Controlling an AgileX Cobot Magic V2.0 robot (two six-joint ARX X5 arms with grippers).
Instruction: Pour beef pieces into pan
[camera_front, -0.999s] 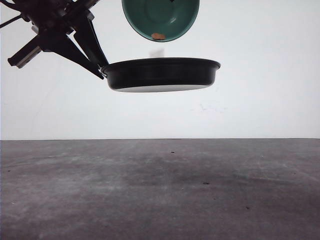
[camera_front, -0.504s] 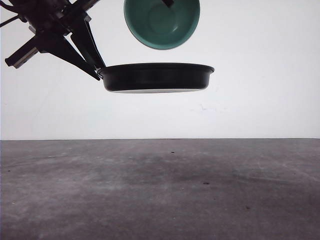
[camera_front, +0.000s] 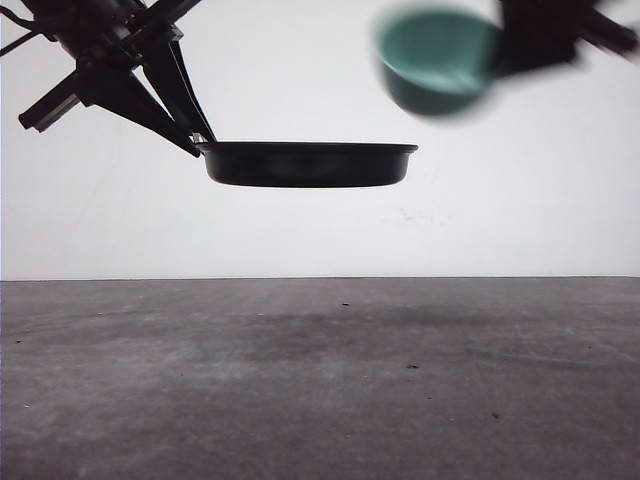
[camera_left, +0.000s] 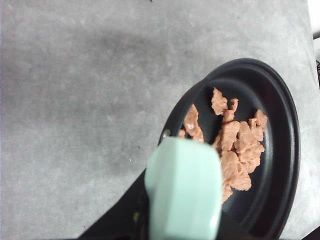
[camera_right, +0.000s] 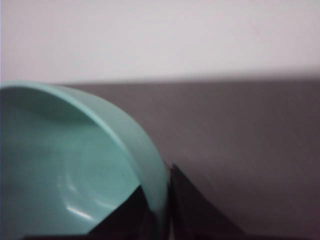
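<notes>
Swinging away right of the pan, emptied bowl pinched in right gripper; beef pieces inside, handle clamped by left gripper; pouring apparently done.

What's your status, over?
Left gripper shut on pan handle, pan held level above table. Right gripper shut on bowl rim, bowl looks empty. Beef in pan. Nothing in the way.

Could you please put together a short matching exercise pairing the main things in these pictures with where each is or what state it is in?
Things:
1. shallow round black pan
2. small reddish-brown beef pieces
3. deep teal bowl
4. grey table

States:
A. lying inside the pan
B. held up in the air by its handle, in the left pincer
C. beneath both arms
D. empty, gripped at its rim by the right pincer

Pairs: 1-B, 2-A, 3-D, 4-C
</notes>
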